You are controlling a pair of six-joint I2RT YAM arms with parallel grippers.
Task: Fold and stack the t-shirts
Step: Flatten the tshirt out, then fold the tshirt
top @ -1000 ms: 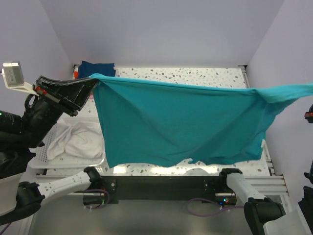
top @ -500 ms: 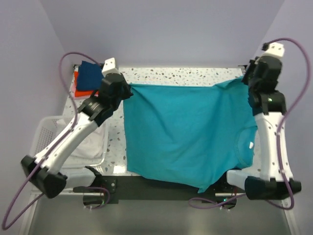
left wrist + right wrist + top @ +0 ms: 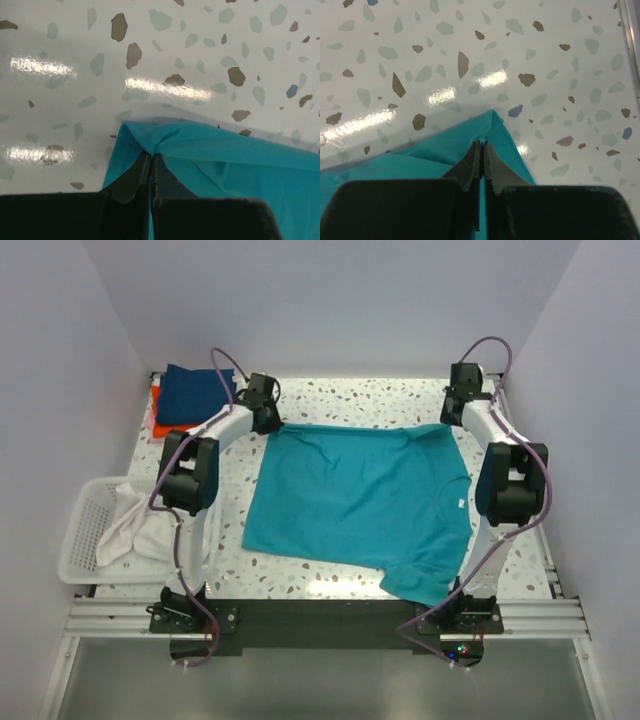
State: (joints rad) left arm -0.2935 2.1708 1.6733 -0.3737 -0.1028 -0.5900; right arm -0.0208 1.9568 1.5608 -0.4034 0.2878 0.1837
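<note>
The teal t-shirt (image 3: 360, 500) lay spread flat mid-table (image 3: 350, 395), mostly smooth with shallow creases, its neck opening toward the right and one sleeve at the near edge. The left jaws were clenched on its far left corner, and the right jaws were pinching its far right corner.

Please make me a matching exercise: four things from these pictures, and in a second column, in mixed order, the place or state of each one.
1. teal t-shirt
2. navy t-shirt
3. white basket
4. right gripper

a. folded, at the far left
b. at the near left
c. spread flat in the middle
d. closed on the teal t-shirt's far right corner

Pairs: 1-c, 2-a, 3-b, 4-d
</note>
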